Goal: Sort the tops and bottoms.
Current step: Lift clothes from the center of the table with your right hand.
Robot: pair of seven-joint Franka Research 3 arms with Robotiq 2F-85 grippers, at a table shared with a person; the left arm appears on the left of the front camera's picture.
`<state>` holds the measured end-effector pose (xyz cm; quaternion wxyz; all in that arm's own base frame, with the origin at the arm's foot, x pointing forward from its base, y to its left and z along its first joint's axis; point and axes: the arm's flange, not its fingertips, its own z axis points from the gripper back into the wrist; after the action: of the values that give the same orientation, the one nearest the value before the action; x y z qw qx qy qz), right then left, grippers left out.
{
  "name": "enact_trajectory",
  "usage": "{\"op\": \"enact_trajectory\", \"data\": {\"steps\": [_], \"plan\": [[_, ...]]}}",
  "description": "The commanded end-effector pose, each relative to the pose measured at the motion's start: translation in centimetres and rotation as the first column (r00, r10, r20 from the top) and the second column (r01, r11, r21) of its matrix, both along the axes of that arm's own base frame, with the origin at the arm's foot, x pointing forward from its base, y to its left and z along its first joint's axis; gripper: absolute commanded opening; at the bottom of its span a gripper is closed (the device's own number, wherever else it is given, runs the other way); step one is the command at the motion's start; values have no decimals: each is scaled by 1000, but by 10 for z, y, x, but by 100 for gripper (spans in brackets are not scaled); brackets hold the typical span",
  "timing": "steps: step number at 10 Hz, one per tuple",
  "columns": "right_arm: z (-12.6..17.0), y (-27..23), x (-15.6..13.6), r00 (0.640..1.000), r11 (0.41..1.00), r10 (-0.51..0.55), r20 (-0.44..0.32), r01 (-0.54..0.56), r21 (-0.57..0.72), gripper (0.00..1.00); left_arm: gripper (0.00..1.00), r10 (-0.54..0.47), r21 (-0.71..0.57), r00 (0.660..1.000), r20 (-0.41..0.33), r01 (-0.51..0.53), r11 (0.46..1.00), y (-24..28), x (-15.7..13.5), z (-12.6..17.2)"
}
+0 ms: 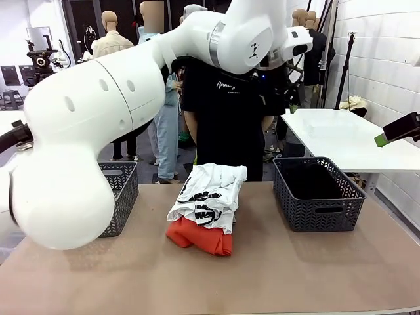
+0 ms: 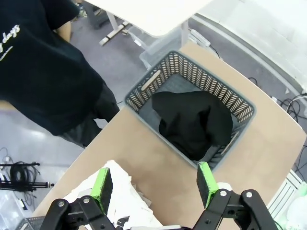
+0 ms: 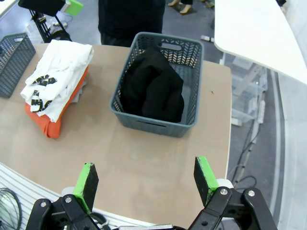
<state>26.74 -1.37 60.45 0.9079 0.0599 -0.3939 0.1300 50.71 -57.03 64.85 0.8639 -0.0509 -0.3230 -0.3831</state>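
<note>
The tops lie in a pile at the table's middle: a white tee with black print (image 1: 205, 194) (image 3: 56, 76) on top of an orange one (image 1: 200, 238) (image 3: 52, 123). A corner of the white tee (image 2: 117, 199) also shows under my left gripper (image 2: 153, 184). That gripper hangs high and open, with nothing between its pads, above the table between the pile and the right basket (image 2: 144, 91). My right gripper (image 3: 145, 179) (image 1: 396, 131) is open and empty too, high off the table's right side. A crumpled black garment (image 2: 192, 122) (image 3: 153, 91) fills that basket; its kind is unclear.
The right grey basket (image 1: 289, 197) (image 3: 192, 62) stands at the table's right, and a second grey basket (image 1: 123, 193) (image 3: 14, 60) stands at the left behind my left arm. A person in a black T-shirt (image 1: 223, 111) stands at the far edge. A white table (image 1: 341, 134) is behind on the right.
</note>
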Motion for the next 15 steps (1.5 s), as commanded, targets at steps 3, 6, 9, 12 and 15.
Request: {"op": "enact_trajectory", "data": {"steps": [3,6,9,12,15], "plan": [[-1,1,1,1000,1000,1,-7,-1,-4,100,91,-15,7,1000,-1,15,1000,-3,-1,-4],[-1,1,1,1000,1000,1,-7,-1,-4,100,91,170,133,979,-112,-155,979,151,-58,-17],[-1,1,1,1000,1000,1,-7,-1,-4,100,91,267,-30,960,-87,-270,962,253,-86,-33],[-1,1,1,1000,1000,1,-7,-1,-4,100,91,279,21,955,-97,-278,960,158,36,102],[-1,1,1,1000,1000,1,-7,-1,-4,100,91,279,21,955,-97,-278,960,158,36,102]]}}
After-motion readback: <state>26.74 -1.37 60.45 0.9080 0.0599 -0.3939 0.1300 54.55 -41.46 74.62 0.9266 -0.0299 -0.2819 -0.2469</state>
